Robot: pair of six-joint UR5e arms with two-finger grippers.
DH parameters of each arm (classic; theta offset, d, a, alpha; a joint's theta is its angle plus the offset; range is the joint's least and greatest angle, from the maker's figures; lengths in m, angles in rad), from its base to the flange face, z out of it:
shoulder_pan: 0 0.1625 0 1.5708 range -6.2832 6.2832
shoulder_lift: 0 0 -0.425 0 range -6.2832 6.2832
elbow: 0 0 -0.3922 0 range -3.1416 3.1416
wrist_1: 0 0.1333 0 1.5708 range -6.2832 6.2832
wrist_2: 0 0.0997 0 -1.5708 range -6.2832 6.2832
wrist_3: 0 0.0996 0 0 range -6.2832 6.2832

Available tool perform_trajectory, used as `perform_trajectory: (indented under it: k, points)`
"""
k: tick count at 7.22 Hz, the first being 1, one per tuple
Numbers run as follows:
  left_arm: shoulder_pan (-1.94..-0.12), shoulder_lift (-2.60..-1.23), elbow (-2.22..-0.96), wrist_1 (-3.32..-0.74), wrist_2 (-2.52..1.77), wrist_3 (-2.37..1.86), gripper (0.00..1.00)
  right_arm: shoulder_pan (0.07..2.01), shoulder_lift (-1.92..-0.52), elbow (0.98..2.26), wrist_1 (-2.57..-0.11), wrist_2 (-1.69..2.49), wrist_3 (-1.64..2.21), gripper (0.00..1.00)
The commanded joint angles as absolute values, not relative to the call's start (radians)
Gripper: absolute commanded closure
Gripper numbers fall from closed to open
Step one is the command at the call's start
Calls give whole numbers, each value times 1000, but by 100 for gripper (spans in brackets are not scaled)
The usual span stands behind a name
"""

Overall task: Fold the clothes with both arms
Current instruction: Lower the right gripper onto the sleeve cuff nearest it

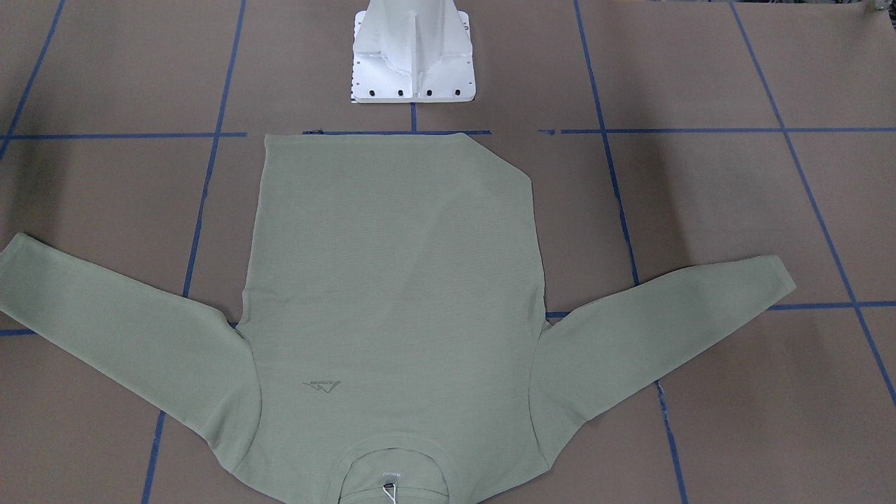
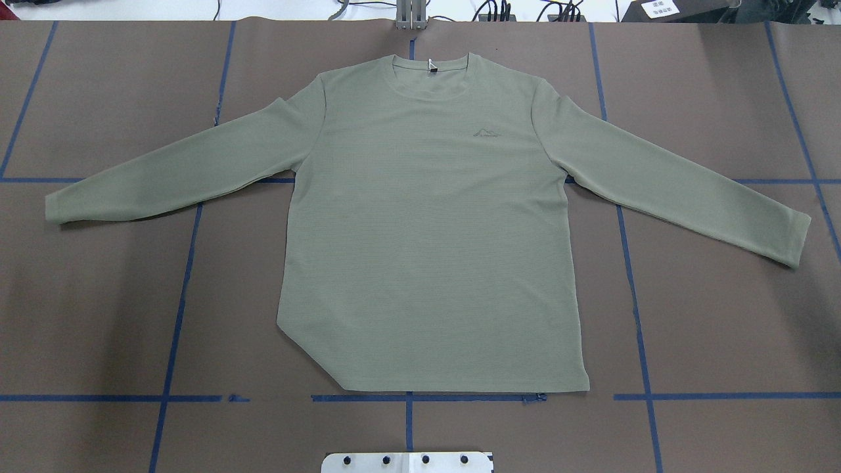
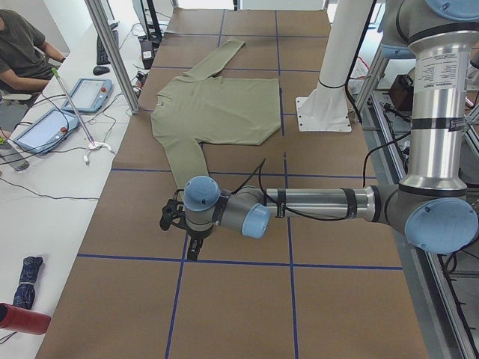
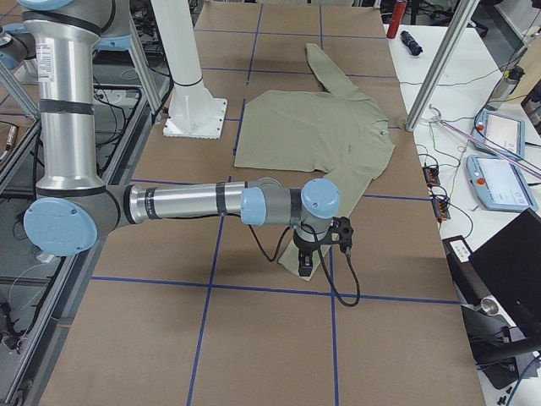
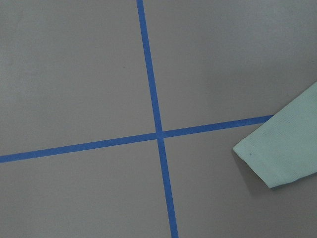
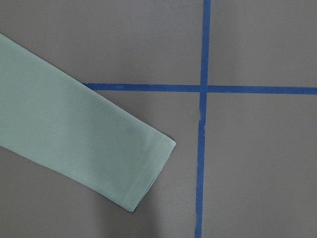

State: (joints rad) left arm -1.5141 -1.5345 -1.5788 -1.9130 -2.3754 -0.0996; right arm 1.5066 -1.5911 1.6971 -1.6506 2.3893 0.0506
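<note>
The pale sage-green long-sleeved knit shirt (image 2: 427,230) lies flat and face-up in the middle of the brown paper-covered tabletop (image 2: 98,315). Its collar is far from me, its hem near, and its sleeves are spread left and right so every edge is reachable. Only the near left hem corner (image 2: 309,358) seems turned under. My left claw (image 3: 193,250) hangs near the left cuff (image 5: 282,153) and my right claw (image 4: 304,264) near the right cuff (image 6: 143,168), placed, I judge, to take the sleeves first. I cannot tell whether either claw is wide or narrow.
</note>
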Motion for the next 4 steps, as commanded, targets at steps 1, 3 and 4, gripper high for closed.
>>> perform_trajectory:
  k: [1, 3, 4]
  points:
    - [-1514, -1505, -1612, -1933, -2385, -97, 0, 1512, -1591, 1700, -1651, 2388, 51, 0]
    - [-1500, -1505, -1629, -1924, -2376, -95, 0, 1513, -1588, 1697, -1649, 2384, 51, 0]
    - [-1500, -1503, -1629, -1925, -2370, -98, 0, 1513, -1585, 1687, -1651, 2385, 52, 0]
